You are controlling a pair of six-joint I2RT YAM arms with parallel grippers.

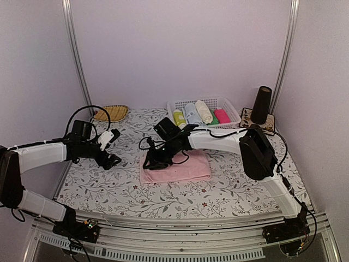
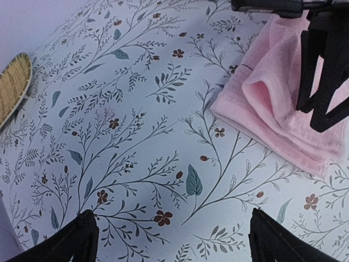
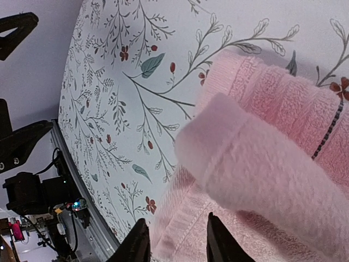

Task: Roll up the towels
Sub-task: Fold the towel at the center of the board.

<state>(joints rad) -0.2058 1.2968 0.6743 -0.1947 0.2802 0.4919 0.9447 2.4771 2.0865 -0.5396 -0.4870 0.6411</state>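
Note:
The pale pink towel (image 1: 182,168) lies flat mid-table, its left end folded over into a loose loop (image 3: 256,158). My right gripper (image 1: 155,160) sits low at that left end. Its jaws (image 3: 175,243) stand a little apart, open, over the towel's hemmed edge, with pink cloth lying between and under them. The left wrist view shows the towel (image 2: 272,109) with the right gripper's black fingers (image 2: 322,82) on it. My left gripper (image 1: 112,150) hovers over bare tablecloth left of the towel, wide open and holding nothing (image 2: 172,240). A cream towel roll (image 1: 203,111) lies in the basket.
A white basket (image 1: 232,105) at the back holds yellow-green, light blue, green and magenta rolls beside the cream one. A woven tray (image 1: 110,113) sits at the back left. A dark cone (image 1: 262,105) stands on a mat at the back right. Walls close in on three sides.

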